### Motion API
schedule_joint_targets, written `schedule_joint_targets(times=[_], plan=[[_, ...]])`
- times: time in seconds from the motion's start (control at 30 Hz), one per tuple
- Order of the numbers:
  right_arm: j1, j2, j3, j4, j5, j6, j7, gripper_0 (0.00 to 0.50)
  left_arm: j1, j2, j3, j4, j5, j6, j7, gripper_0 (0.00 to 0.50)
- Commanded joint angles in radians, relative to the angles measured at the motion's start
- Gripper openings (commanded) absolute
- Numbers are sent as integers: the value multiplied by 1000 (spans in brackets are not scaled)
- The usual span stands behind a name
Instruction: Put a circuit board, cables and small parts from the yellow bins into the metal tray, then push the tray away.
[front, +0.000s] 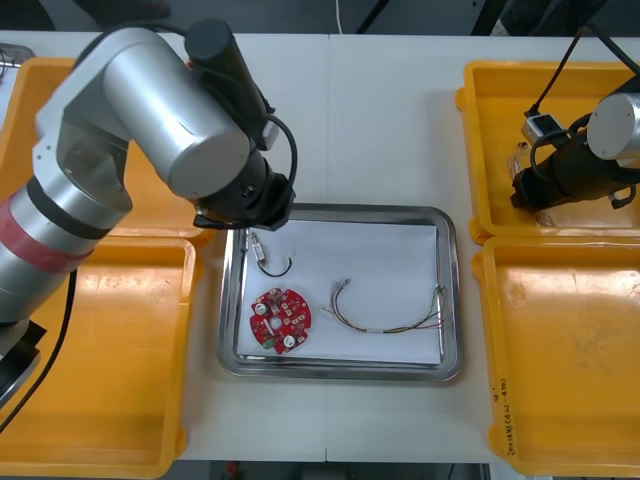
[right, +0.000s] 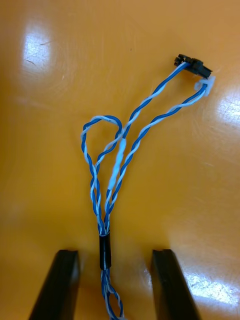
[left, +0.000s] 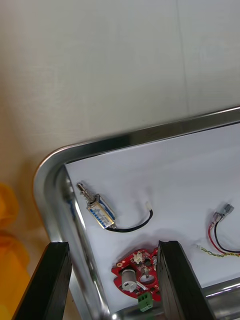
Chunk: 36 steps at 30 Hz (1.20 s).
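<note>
Between the open fingers of the right gripper (right: 114, 255), a twisted blue and white cable (right: 117, 165) is lying on the floor of the far right yellow bin (front: 500, 120). Both black fingers are standing apart, one at each side of the cable's black sleeve (right: 103, 250), and neither is touching it. Beyond the fingertips the cable is fanning out into a small loop and two longer strands. These are ending at a black connector (right: 192, 64) and a white one well ahead of the gripper.

Over the far left corner of the metal tray (front: 370, 209), the left gripper (left: 111, 250) is hovering with its fingers spread wide, holding nothing. One finger is hanging outside the tray's shiny rim, above the light table (front: 380, 120). The other is hanging over the tray's white inside.

Ahead of the fingertips and between their lines, a small metal part (left: 99, 211) is lying on the white lining just beside the rim. A short black cable (left: 132, 226) is curling away from it. Closer in, between the two fingers, a round red circuit board (left: 136, 272) is resting flat in the tray. Out past the inner finger, a red and yellow cable (left: 216, 240) is also lying in the tray, apart from the board.
</note>
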Motion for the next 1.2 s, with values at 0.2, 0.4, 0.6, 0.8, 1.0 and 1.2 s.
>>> schedule_joint_targets(times=[0.2, 0.4, 0.6, 0.8, 1.0, 1.2], plan=[[25, 6, 18, -15, -19, -6, 5, 0, 1, 99, 194, -33, 88, 63, -177, 500], [16, 5, 9, -27, -13, -14, 13, 0, 0, 149, 261, -1, 137, 68, -284, 500], [0, 2, -44, -84, 2, 42, 18, 0, -12, 172, 333, 69, 157, 69, -421, 500], [-15, 0, -142, -139, 11, 171, 31, 0, -63, 174, 372, 183, 148, 69, -548, 500], [-15, -17, -214, -229, 11, 292, 37, 0, -105, 174, 406, 292, 130, 43, -676, 500], [-15, -35, -257, -314, 10, 431, 37, 0, -126, 174, 421, 375, 97, -9, -797, 500]])
